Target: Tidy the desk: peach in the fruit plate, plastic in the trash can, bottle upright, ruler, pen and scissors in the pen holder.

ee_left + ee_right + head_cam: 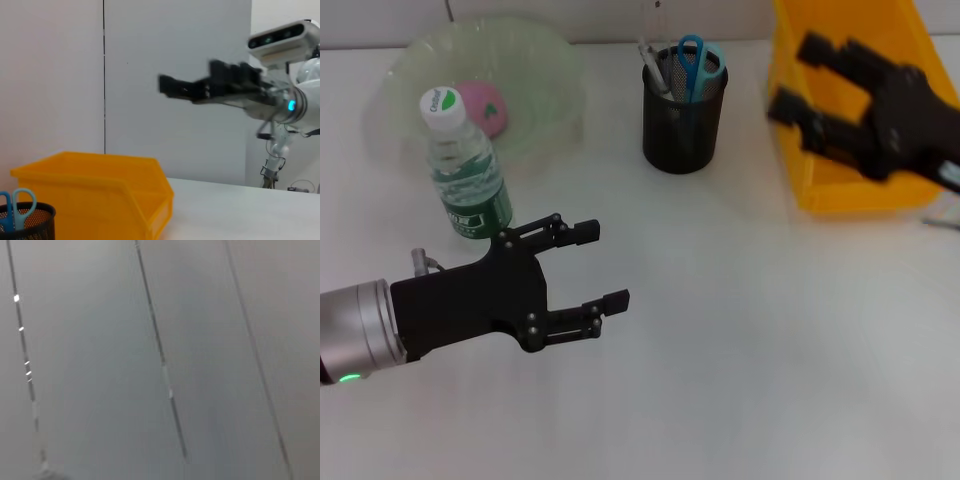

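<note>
Scissors (691, 62) in round black mesh pen holder (684, 125)

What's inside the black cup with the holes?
The pen holder holds blue-handled scissors and a silvery-tipped item poking out. Their lower parts and anything deeper are hidden by the mesh wall.

You can read almost nothing here. The water bottle (465, 165) has green print on its white cap (444, 103) and a green label (477, 210) with white marks, but none of it resolves into letters. No legible text, numbers or signs appear in either wrist view.
</note>
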Tool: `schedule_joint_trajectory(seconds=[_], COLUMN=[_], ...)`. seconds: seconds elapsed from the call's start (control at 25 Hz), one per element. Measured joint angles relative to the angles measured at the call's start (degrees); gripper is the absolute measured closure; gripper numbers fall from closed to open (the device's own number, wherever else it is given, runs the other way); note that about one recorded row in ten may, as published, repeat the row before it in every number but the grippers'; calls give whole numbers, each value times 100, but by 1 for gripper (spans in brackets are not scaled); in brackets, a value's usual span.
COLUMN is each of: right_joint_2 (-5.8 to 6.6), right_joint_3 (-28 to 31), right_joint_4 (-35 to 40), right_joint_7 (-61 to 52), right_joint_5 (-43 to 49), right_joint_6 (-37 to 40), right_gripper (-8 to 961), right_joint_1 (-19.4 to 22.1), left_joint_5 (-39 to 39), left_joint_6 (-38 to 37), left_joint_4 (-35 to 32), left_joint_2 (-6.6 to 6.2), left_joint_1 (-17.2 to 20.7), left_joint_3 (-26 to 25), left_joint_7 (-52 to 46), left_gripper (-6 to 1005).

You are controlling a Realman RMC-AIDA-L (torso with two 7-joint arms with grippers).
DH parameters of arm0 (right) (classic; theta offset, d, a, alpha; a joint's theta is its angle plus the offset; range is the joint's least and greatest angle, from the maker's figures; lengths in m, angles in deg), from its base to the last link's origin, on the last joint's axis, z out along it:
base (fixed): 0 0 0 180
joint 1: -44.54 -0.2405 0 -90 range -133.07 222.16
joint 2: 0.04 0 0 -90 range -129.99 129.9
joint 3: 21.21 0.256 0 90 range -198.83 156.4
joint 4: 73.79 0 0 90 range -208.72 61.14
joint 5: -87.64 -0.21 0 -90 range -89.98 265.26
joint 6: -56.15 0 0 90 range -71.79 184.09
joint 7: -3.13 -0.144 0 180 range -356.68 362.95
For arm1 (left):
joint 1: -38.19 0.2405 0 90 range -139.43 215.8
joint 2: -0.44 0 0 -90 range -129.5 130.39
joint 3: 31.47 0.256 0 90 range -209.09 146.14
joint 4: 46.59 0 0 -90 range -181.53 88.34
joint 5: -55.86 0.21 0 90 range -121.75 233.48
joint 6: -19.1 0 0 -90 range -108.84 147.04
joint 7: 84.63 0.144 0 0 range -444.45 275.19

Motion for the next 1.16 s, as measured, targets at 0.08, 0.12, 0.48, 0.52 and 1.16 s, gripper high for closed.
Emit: schedule_joint_trajectory(seconds=[0.08,0.12,0.48,0.52,1.16], right_joint_2=[0,0,0,0,-32], right_joint_3=[203,435,1756,1756,1330], right_joint_4=[-25,-50,-352,-352,-481], right_joint_7=[-28,-42,373,373,433], right_joint_5=[310,626,2907,2907,2961], right_joint_6=[221,432,973,973,851], right_gripper=[130,130,130,130,130], right_joint_1=[43,97,327,327,48], left_joint_5=[0,0,2,27,47], left_joint_6=[0,0,-8,14,-42], left_joint_4=[-2,-6,18,26,5], left_joint_2=[3,3,-1,-7,-31], left_joint_1=[-6,-5,22,23,30], left_joint_3=[0,0,0,0,2], left_joint_7=[-1,-5,-11,-12,-211], left_gripper=[205,205,204,204,205])
